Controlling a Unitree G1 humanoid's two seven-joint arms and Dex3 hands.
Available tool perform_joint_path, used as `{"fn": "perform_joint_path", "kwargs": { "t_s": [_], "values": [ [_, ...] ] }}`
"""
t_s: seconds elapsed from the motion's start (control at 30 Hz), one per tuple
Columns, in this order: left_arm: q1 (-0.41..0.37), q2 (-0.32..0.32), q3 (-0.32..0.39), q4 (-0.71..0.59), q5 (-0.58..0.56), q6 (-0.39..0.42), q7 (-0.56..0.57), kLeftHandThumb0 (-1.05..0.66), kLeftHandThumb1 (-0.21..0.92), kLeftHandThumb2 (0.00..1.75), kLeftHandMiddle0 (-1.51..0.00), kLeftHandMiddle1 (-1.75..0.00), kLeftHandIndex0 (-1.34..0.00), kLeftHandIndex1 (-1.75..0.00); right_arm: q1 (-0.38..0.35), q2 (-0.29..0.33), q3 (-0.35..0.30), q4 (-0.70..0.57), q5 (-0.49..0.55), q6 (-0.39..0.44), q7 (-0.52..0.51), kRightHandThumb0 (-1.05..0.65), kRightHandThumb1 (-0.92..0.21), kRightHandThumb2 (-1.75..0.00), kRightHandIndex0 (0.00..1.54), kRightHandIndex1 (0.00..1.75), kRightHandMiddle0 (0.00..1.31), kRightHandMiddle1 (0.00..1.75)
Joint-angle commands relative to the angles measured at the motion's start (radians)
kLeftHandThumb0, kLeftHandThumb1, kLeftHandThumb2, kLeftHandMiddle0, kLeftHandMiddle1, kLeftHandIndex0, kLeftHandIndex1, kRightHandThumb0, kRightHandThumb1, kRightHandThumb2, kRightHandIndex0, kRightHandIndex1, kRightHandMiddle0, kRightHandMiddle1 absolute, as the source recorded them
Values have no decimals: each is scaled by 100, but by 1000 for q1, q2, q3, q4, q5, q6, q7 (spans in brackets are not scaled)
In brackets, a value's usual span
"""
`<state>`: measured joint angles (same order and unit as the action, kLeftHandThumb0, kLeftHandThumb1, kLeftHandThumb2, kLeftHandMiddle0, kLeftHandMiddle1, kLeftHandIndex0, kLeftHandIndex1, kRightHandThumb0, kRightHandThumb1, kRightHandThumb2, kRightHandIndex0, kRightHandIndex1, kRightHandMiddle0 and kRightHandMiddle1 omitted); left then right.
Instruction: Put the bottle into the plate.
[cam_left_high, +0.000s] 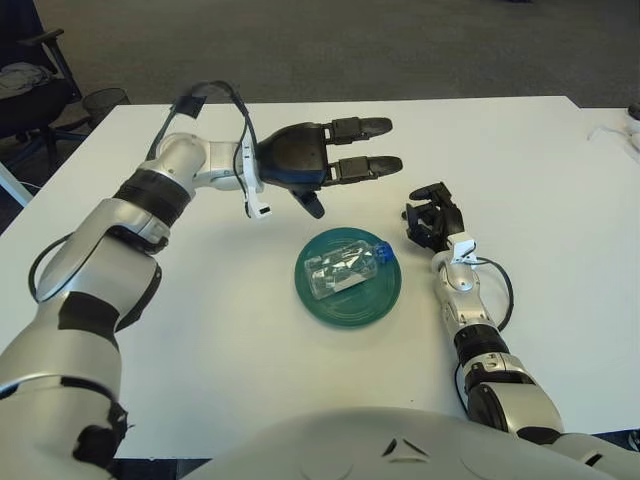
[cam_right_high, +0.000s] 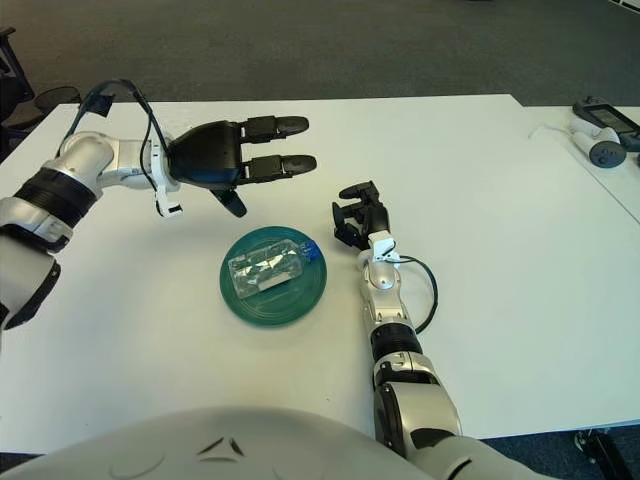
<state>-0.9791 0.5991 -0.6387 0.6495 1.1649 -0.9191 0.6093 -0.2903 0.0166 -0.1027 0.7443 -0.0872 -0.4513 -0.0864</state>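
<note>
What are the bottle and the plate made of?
The bottle looks like clear, thin plastic: you can see the green through it, and it has a blue cap. The plate seems to be glossy green plastic or glass, since it shines; which one, I cannot tell.

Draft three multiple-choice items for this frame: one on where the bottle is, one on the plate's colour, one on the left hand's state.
1. Where is the bottle?
A. lying in the plate
B. standing on the table
C. held in the right hand

2. What colour is the plate?
A. white
B. red
C. green

3. What is the left hand doing?
A. grasping the bottle
B. open above the table, holding nothing
C. pressing on the plate

Key: A, the bottle lies on its side within the rim; C, the dish is green; B, its fingers are spread, beyond the plate.
</note>
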Motion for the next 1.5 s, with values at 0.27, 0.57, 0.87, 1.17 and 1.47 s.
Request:
{"fn": "perform_joint_path", "kwargs": {
  "t_s": [0.27, 0.57, 0.87, 1.17, 1.47],
  "values": [
    [154, 7, 170, 40, -400, -64, -144, -105, 92, 28, 0, 0, 0, 0, 130, 29, 17, 93, 16, 179, -3, -1, -62, -86, 50, 150, 29, 169],
    [289, -69, 277, 37, -932, -31, -460, -80, 92, 29, -5, -2, -6, -4, 128, 30, 10, 84, 23, 182, -13, -1, -61, -86, 49, 149, 32, 169],
    [392, -248, 459, 127, -1143, 42, -418, -50, 92, 42, -39, -60, -16, -124, 140, 31, 10, 58, 26, 186, -15, -1, -62, -85, 47, 149, 32, 170],
    [459, -411, 614, 147, -1299, 142, -438, -4, 42, 115, -56, -170, -43, -158, 154, 29, 12, 22, 20, 208, -31, -1, -63, -83, 46, 147, 33, 172],
    [504, -482, 654, 103, -1308, 187, -488, 0, 24, 142, -67, -174, -45, -174, 168, 26, 13, -17, 20, 235, -48, -1, -64, -82, 46, 146, 32, 172]
  ]
}}
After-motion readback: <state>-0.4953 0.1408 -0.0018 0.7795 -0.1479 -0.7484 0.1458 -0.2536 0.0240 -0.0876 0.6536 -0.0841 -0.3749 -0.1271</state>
